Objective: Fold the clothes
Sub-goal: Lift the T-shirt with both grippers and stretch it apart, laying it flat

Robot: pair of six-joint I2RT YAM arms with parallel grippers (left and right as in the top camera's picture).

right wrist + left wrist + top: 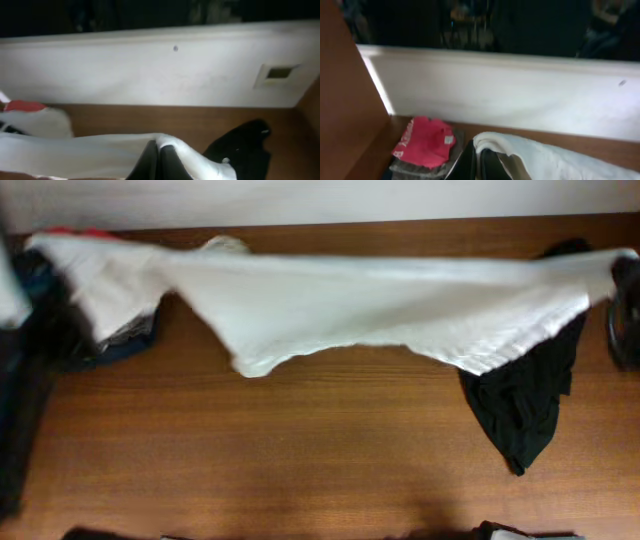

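The white T-shirt (380,305) is stretched in a long band across the upper half of the wooden surface (300,470), running from 10 o'clock to 3 o'clock in the overhead view. It is blurred there. Its lower edge sags into a rounded corner near the centre and a wider flap toward 4 o'clock.

The left gripper (479,164) is pinched tight on the shirt's end at the 10 o'clock side, with white cloth bunched over its dark fingers. The right gripper (157,161) is likewise clamped on the other end at 3 o'clock, and the fabric trails away from it to the left.

The black garment (525,405) lies crumpled on the surface at 4 o'clock, its upper part covered by the shirt. At 9 to 10 o'clock sits a pile of folded garments (125,340), also partly covered by the shirt. In the left wrist view a red garment (422,142) lies on top of that pile, just left of the gripper.
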